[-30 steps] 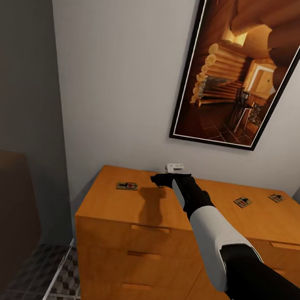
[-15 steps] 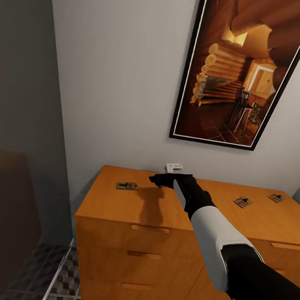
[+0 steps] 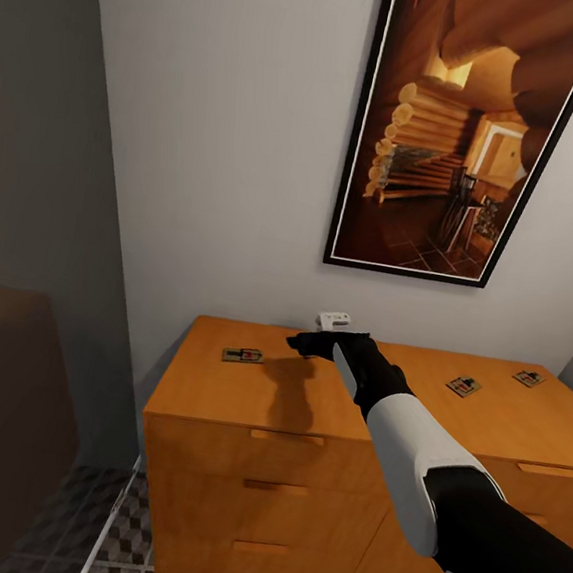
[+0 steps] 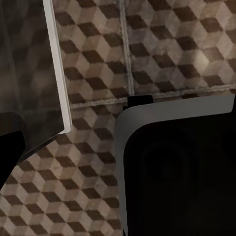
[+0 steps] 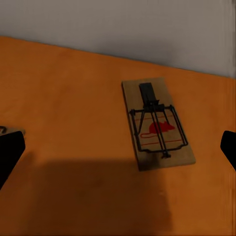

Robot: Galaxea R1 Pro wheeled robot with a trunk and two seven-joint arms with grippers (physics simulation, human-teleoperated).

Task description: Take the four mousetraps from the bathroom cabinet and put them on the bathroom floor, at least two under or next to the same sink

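Our right gripper (image 3: 300, 342) hangs wide open and empty above the cabinet (image 3: 322, 404), a mousetrap (image 5: 156, 123) lying flat directly beneath it between the fingertips. Two more mousetraps (image 3: 462, 386) lie well off to its right, another (image 3: 242, 355) just left.

The head view is evenly and softly lit, the white wall (image 3: 239, 128) bright, while the side toward 9 o'clock falls into dim grey-brown. The right arm (image 3: 410, 440) throws a soft-edged shadow on the cabinet (image 3: 240, 391) top, toward 7 o'clock of the gripper. In the right wrist view a broad shadow darkens the wood below the mousetrap (image 5: 156, 123). The left wrist view is dim, the floor tiles (image 4: 167, 44) slightly soft.
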